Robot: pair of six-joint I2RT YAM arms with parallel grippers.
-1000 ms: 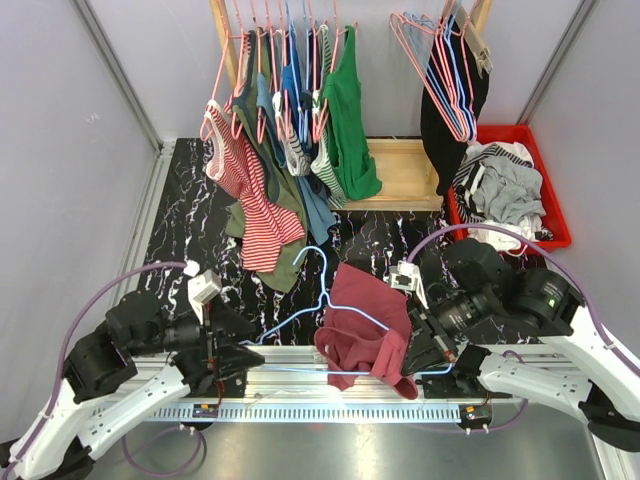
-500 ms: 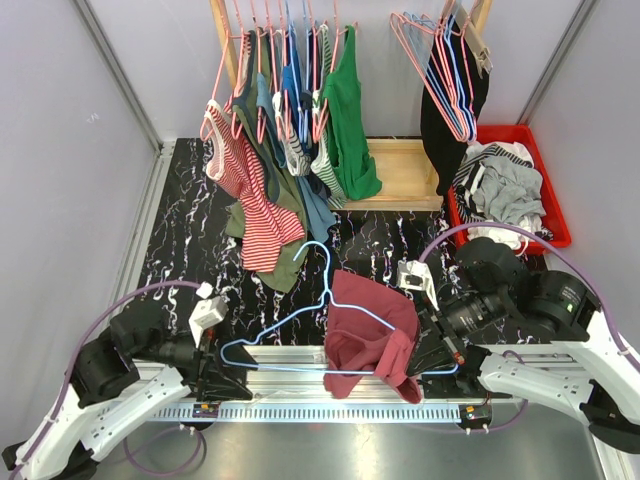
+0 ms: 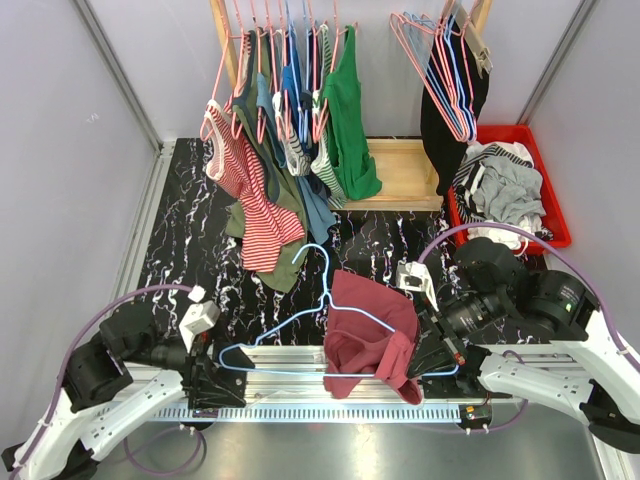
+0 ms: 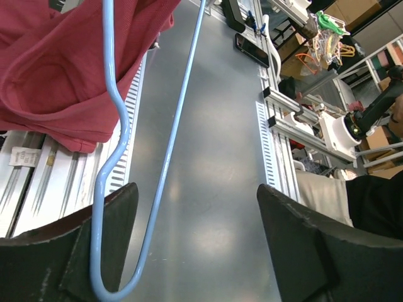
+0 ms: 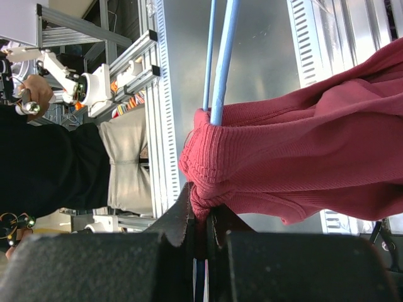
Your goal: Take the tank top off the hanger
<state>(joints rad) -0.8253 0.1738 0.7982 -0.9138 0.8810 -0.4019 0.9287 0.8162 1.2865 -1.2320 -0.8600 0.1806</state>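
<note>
While raised, left gripper (image 4: 195,211) agape.

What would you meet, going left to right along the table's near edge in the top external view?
left gripper → bare left side of the blue hanger → maroon tank top → right gripper
</note>
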